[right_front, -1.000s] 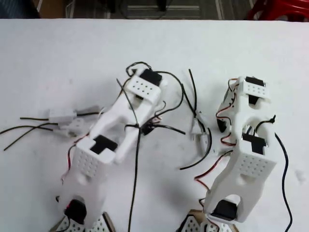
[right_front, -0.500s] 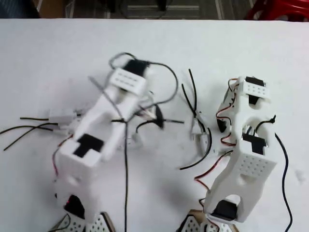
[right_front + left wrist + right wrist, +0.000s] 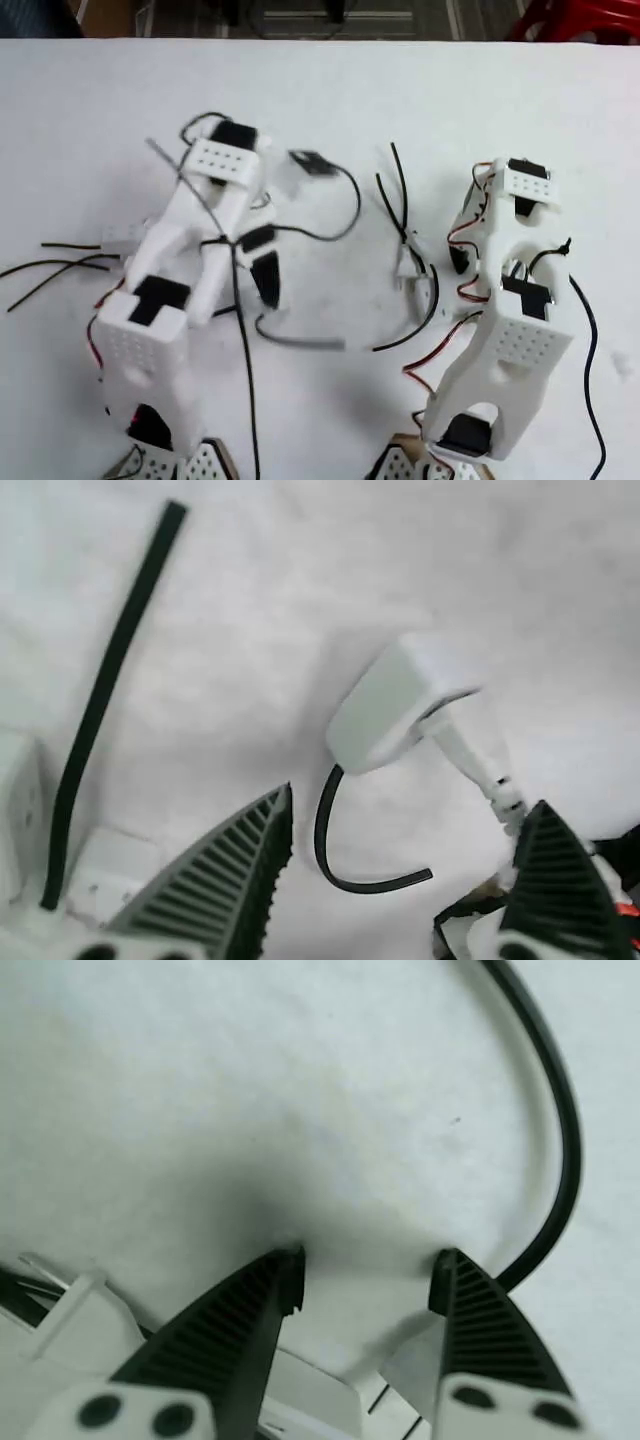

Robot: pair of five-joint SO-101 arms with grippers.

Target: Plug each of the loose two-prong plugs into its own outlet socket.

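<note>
While the left tool stands wide open over the white desk, a small white plastic two-prong plug lies just beyond its fingertips, a short black cord curling off it. The plug is probably light, rigid and slick; pinch the body's flat sides, not the cord. The right tool, well apart from that plug, is open too and holds nothing.

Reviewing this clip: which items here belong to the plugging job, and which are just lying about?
Job: white plug with black cord; white plug mid-table; white socket block with leads; open left end effector.
Lying about: red chair beyond the table.
</note>
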